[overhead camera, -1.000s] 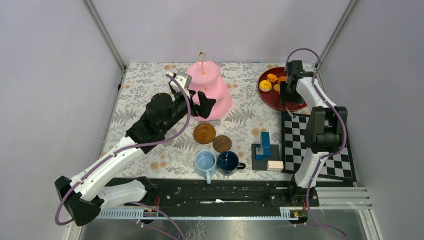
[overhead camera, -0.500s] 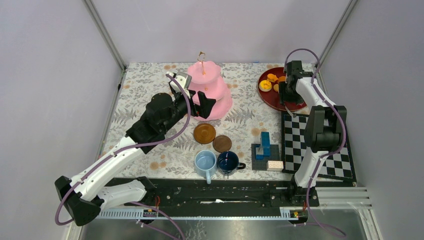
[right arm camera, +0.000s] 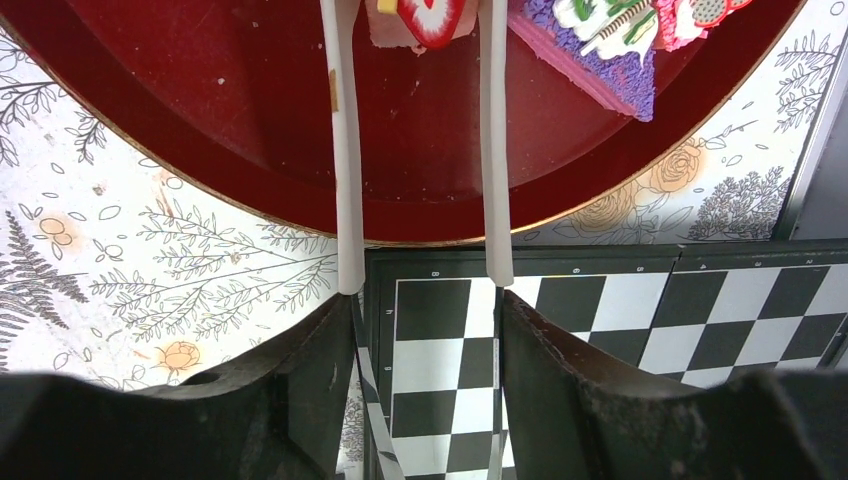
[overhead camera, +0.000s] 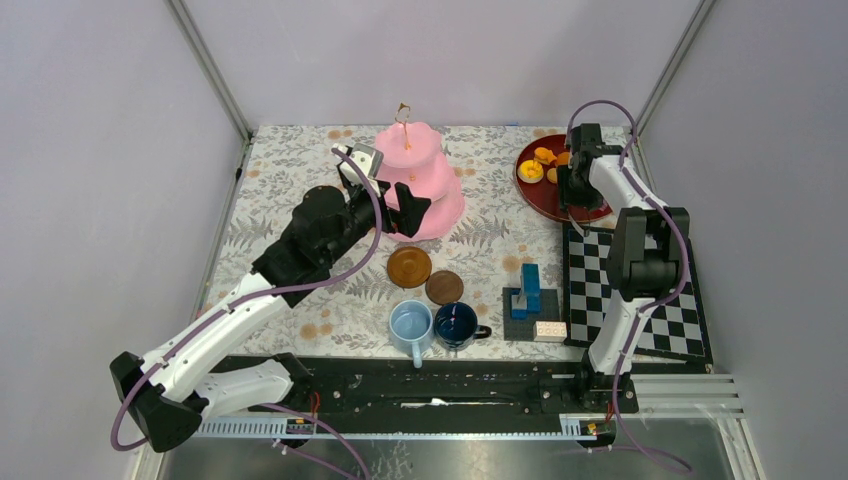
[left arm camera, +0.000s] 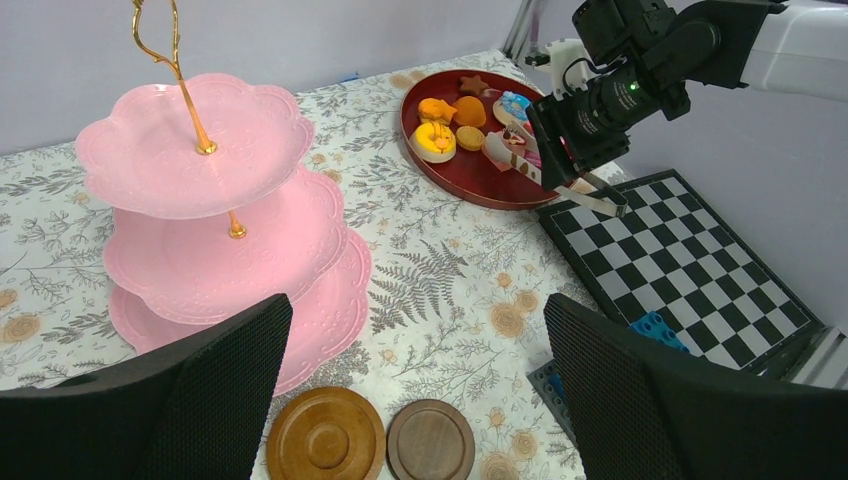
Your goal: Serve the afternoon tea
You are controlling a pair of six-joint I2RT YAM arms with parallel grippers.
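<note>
Right gripper [right arm camera: 414,60] is hanging over the far-right corner of the table, fingers holding a pair of tongs that reach into the tray with a middling gap between their arms and a little pastry sitting in that gap. The tongs' tips are running off the top of the right wrist view, so I honestly can't tell if they're pinching or just straddling. Left gripper [left arm camera: 415,305] is spread wide with nothing in it, hovering higher than the top tier of the stand.

Going down by size: the pink three-tier scalloped stand [left arm camera: 250,130] with its gold loop handle [left arm camera: 160,20] is standing at the far middle of the floral cloth, and all three tiers are looking bare. The dark-red round tray [right arm camera: 200,120] is sitting well apart from it on the right, holding the toy pastries. The light-blue mug [overhead camera: 410,325] and dark-blue mug [overhead camera: 455,323] are sitting side by side at the near edge. The two brown round saucers [left arm camera: 325,435] are lying just beyond them with nothing on them. Smallest bit: the strawberry-topped cream pastry [right arm camera: 430,15] between the arms of the tongs, with a purple iced slice [right arm camera: 600,50] just beside it.

So I'm reading this as the first pastry pickup. Next move, I reckon, is closing gently, lifting clear of the tray rim, then carrying it left across to a tier without bumping the left arm sitting there.
</note>
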